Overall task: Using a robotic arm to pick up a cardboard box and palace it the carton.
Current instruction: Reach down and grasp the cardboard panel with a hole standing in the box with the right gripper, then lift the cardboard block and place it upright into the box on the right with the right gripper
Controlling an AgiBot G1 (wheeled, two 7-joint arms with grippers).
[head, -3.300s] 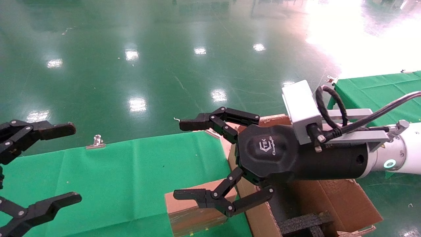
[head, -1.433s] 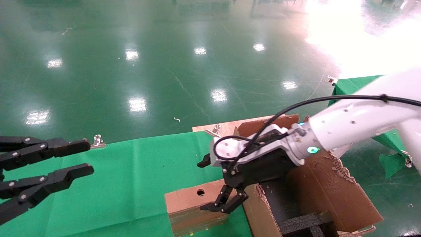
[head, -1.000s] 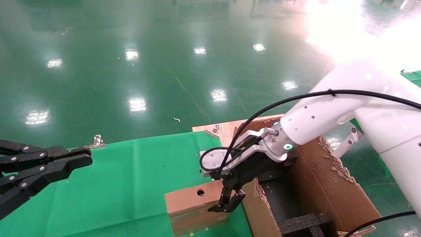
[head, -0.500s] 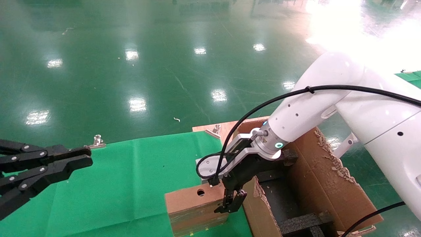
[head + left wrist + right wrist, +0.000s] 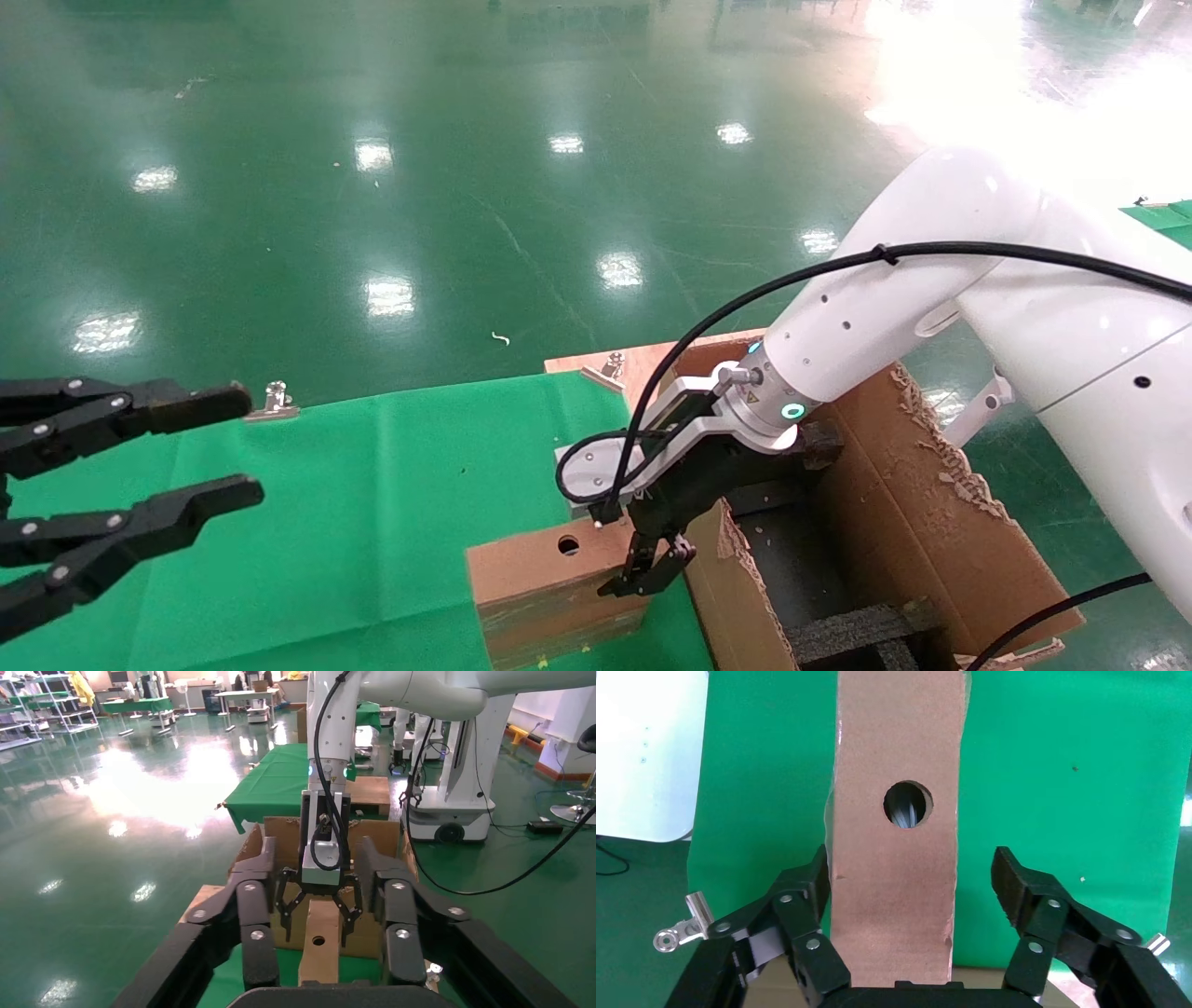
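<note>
The cardboard box (image 5: 545, 582) is a small brown box with a round hole, standing on the green cloth right beside the carton (image 5: 941, 531). The white robotic arm (image 5: 875, 326) reaches down over it. My right gripper (image 5: 652, 570) is open and straddles the end of the cardboard box (image 5: 895, 874) nearest the carton. In the right wrist view one finger (image 5: 807, 888) rests against the box's side and the other finger (image 5: 1018, 885) stands off it. My left gripper (image 5: 237, 445) hangs partly open over the cloth's left part, away from the box.
The green cloth table (image 5: 372, 503) has metal clips (image 5: 275, 401) at its far edge. Black foam inserts (image 5: 857, 629) lie inside the carton. Glossy green floor lies beyond. The left wrist view faces the box (image 5: 320, 952) and the right gripper (image 5: 316, 927) over it.
The right arm swung down from above the carton and set its open gripper over the box's end. The left gripper, nearly shut half a second ago, is starting to open again.
</note>
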